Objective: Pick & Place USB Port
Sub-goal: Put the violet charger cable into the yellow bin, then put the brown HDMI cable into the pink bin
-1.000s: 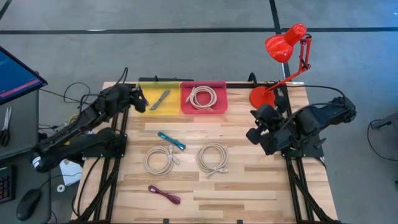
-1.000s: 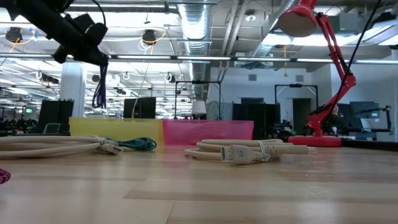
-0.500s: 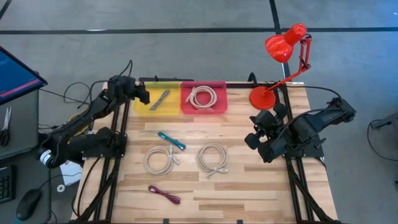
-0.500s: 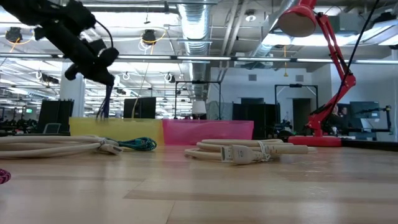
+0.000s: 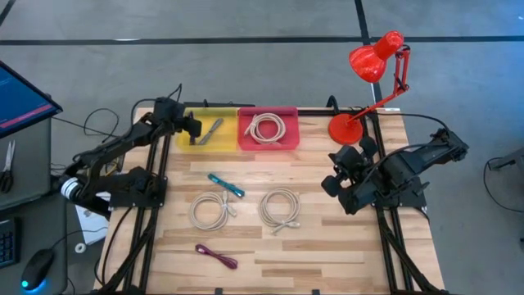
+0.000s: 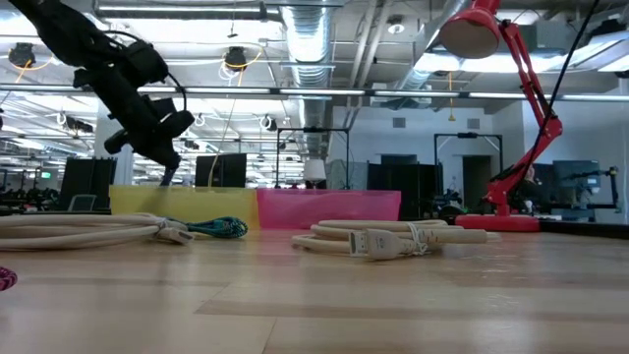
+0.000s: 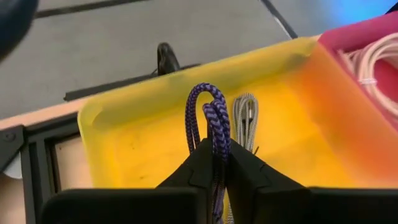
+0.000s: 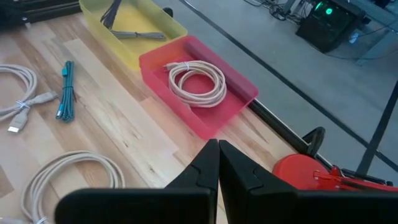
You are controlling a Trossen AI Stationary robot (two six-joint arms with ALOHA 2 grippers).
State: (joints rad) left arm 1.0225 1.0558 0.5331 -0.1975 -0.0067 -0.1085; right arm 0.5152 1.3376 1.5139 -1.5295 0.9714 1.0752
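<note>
One purple cable (image 7: 210,118), light and limp, is pinched at its folded bundle by the left gripper (image 7: 216,163) over the yellow bin (image 7: 130,140). Right gripper (image 8: 217,163) waits mid-table, fingers closed and empty.

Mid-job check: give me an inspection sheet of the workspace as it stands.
Surface: wooden table.
Job's things: purple cable held over yellow bin, which holds a grey cable; pink bin holds a white coil.
Clutter: red lamp at far right corner.
Grippers: left end effector shut on purple cable; right end effector shut, empty, over table's right side.
Cables: teal cable, two white coils, magenta cable on table.
Surroundings: monitor left of table.
</note>
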